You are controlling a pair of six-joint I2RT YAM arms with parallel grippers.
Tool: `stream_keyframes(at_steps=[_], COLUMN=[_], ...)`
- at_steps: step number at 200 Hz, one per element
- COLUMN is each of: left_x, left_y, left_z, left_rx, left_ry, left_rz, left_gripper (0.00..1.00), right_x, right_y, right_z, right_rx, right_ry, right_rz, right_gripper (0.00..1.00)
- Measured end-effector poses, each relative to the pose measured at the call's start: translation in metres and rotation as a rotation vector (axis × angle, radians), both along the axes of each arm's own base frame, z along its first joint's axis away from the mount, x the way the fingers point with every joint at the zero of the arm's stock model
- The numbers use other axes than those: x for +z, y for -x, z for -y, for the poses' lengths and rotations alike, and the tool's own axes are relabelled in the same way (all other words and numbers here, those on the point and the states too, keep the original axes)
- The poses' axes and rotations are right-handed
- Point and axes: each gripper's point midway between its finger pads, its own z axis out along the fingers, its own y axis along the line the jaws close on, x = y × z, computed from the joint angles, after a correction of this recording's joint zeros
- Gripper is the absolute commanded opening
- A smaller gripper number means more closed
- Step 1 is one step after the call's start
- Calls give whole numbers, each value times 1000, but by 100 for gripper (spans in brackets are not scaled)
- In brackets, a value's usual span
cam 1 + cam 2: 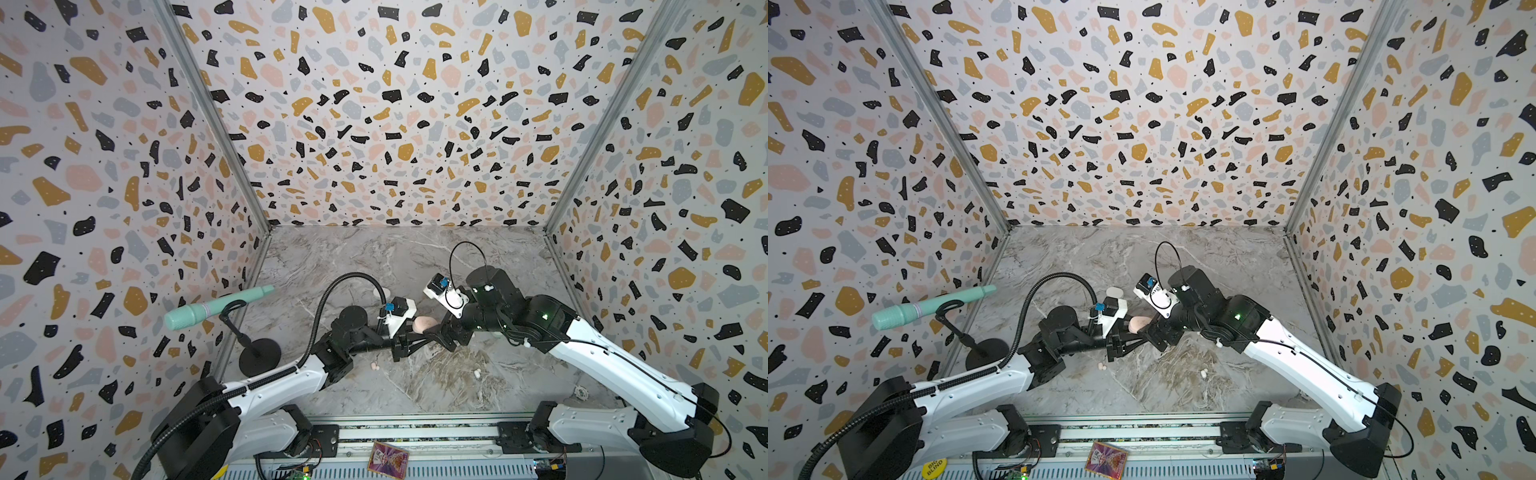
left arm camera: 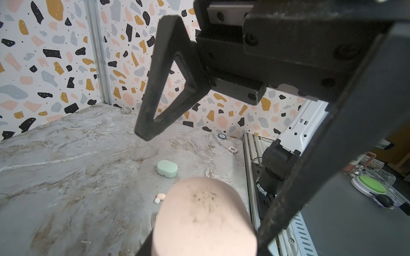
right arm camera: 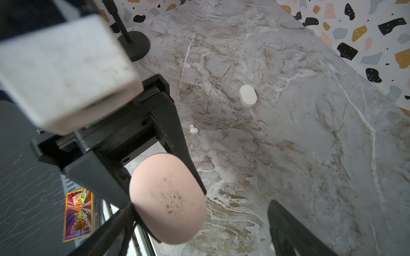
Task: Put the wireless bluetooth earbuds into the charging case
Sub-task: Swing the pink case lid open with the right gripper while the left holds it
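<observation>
L end effector clamps the pink charging case by its sides, clear of the counter and above its centre; the case surface shows dark specks in both wrist views. R end effector meets it from the opposite side w/ jaws wide: they straddle the case, and the finger seen in the R wrist view stands apart from it. Loose on the counter toward the front edge: a pinkish earbud pair L of centre, a pale earbud pair R of centre. One white bud appears in the R wrist view, btwn the L end effector and the white case, which rests near counter centre, partly hidden in both top views. Mint case sits toward the R edge, near a poker chip.
</observation>
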Motion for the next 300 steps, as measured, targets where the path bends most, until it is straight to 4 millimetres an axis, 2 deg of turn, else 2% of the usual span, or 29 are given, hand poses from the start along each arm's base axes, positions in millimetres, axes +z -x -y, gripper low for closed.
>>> stream_keyframes(at_steps=[39, 80, 144, 156, 189, 227, 248, 264, 300], left_x=[-7, -6, -8, -6, 8, 8, 9, 12, 16], left_y=[-2, -5, -8, -5, 2, 3, 3, 2, 0], left_z=[-1, -2, -4, -3, -4, -4, -4, -4, -7], left_rx=[12, 33, 50, 32, 11, 7, 7, 9, 38], left_ry=[-22, -21, -29, -24, 10, 11, 14, 25, 54], left_rz=[-21, -18, -25, -22, 10, 10, 14, 16, 16], left_gripper=[32, 32, 32, 32, 32, 32, 32, 32, 33], right_x=[-6, -5, 15, 16, 6, 3, 7, 12, 18], right_y=[-4, -7, -25, -33, -44, -44, -43, -42, -27], right_z=[0, 2, 9, 13, 16, 16, 16, 15, 17], right_rx=[-14, -34, -103, -134, -175, -178, -182, -185, -180], right_ry=[25, 36, 20, 25, 62, 71, 63, 48, 1], right_rz=[-1, 9, 48, 64, 56, 45, 41, 32, -36], right_gripper=[93, 93, 93, 93, 93, 96, 100, 99, 99])
